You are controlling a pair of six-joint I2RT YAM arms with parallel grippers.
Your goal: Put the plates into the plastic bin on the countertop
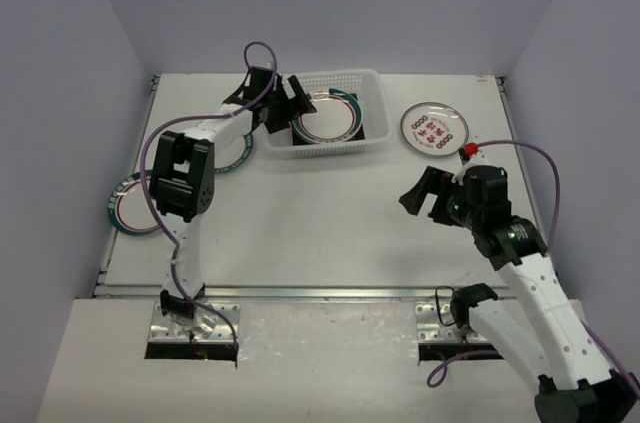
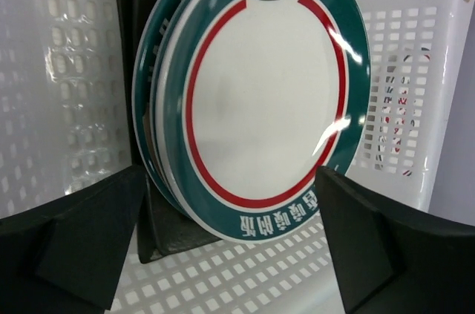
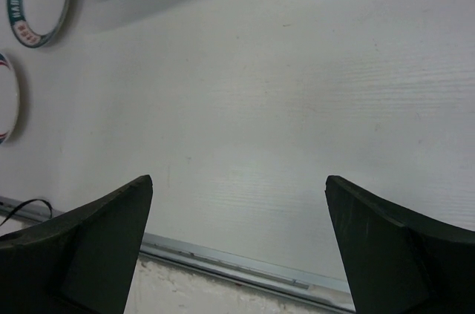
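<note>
Over the far plastic bin's (image 1: 378,103) left end, where teal-rimmed plates (image 1: 326,119) lie stacked, the left pincer (image 1: 289,106) hangs spread apart, the right pincer (image 1: 428,198) likewise apart above open tabletop (image 1: 330,228) nearer.

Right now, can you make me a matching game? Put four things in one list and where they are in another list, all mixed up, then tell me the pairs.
Things:
1. plate with red motifs
2. teal-rimmed plate facing the left wrist camera
3. left end effector
4. right end effector

Places or states:
A. open over bare countertop
B. inside the plastic bin
C. lying on the countertop, right of the bin
D. open, aimed into the bin

Pairs: 1-C, 2-B, 3-D, 4-A.
</note>
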